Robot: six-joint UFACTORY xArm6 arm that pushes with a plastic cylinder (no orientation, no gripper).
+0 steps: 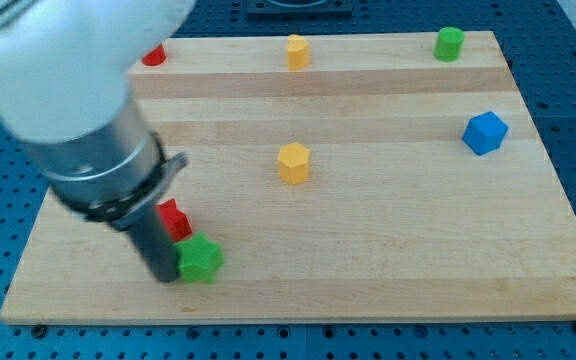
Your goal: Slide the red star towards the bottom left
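Observation:
A red block [174, 219], its shape half hidden so I cannot tell it is the star, lies near the view's bottom left, just right of my rod. A green star [200, 260] sits right below it, touching or nearly touching. My tip [164, 277] rests on the board just left of the green star and below the red block. The arm's big pale body covers the view's top left. Another red block [153, 56] peeks out at the board's top left edge, mostly hidden by the arm.
A yellow hexagonal block [293, 162] sits mid-board. A yellow block [297, 51] and a green cylinder [449, 43] stand along the top edge. A blue cube [485, 132] is at the right. The board's bottom edge [298, 315] runs close under my tip.

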